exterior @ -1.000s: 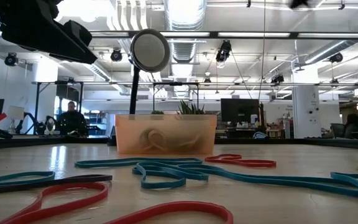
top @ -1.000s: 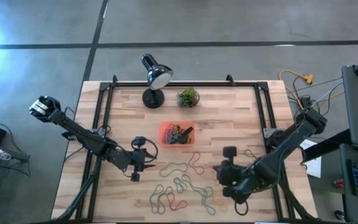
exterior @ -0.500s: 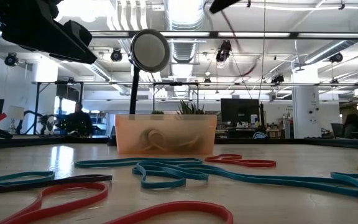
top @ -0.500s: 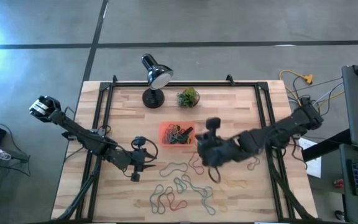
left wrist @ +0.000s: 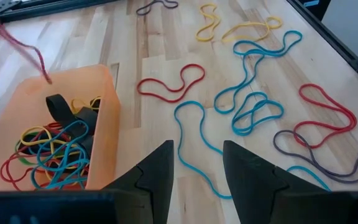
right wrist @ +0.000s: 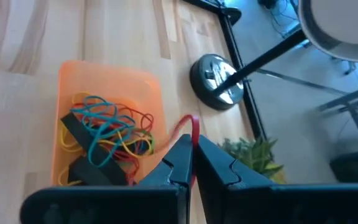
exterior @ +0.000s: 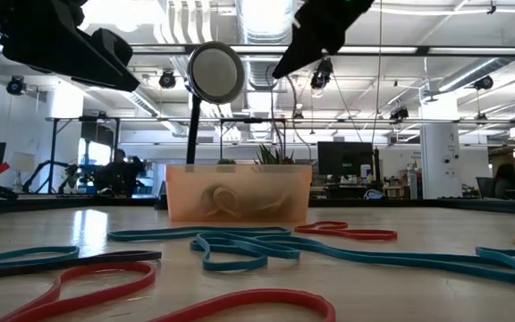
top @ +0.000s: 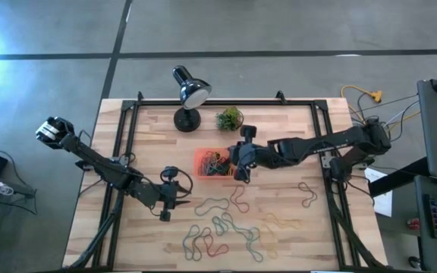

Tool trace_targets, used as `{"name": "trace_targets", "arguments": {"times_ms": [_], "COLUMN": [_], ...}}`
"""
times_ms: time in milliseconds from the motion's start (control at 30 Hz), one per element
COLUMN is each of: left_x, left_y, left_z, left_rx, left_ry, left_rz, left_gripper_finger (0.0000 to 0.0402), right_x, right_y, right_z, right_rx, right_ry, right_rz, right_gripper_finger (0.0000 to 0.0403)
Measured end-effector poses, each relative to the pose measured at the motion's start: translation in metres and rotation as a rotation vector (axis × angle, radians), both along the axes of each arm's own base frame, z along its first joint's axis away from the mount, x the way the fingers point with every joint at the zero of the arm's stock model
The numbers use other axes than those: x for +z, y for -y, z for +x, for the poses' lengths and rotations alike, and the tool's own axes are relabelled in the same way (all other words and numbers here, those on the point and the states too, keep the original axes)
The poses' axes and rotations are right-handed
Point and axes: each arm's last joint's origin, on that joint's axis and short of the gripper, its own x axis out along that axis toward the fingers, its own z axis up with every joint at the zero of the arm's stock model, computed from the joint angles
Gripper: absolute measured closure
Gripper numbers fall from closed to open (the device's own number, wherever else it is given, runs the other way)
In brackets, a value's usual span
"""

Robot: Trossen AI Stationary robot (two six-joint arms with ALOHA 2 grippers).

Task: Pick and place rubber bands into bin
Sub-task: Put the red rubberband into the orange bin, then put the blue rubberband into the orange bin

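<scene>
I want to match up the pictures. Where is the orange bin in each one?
High view: the bin sits mid-table, below the plant.
Low view: centre, in front of the plant.
Left wrist view: left side.
Right wrist view: left of centre.
Shared landmark: the tangle of rubber bands inside it.

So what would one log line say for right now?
right gripper: shut on red rubber band, above bin | left gripper: open, waiting
</scene>
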Motion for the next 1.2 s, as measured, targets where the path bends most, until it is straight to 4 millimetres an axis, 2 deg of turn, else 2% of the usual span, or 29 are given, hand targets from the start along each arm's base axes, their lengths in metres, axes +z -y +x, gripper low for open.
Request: {"name": "trace_targets", "arguments": {"times_ms": [300,600,800,1100,1200], "left_x": [0.0,0.0,0.001,0.001,-0.002], "left_y": [0.0,0.0,0.0,0.0,0.001], "left_z": [0.0,0.0,0.0,0.0,0.002], "left_rx": [-0.002,-0.002,-0.002,-0.002,0.01], "left_ry": [0.001,0.003,0.008,0.008,-0.005], "left_rz": [0.004,0.003,0.0,0.0,-0.014], "left_gripper_finger": [0.0279,0.0279,0.0279,0.0279,0.0279], "right_x": [-0.034,-0.06,-0.061,-0.055,-0.053], "right_y": [0.024,0.027,0.028,0.032,0.026], "right_z": [-0.003,-0.01,-0.009,-0.007,-0.01], "right_rx": [-0.001,0.031,0.091,0.088,0.183], "right_ry": [0.005,0.024,0.042,0.05,-0.022], "right_rz": [0.072,0.173,0.312,0.36,0.472], "right_gripper_finger": [0.0394,0.0393,0.0364,0.0304,0.0293]}}
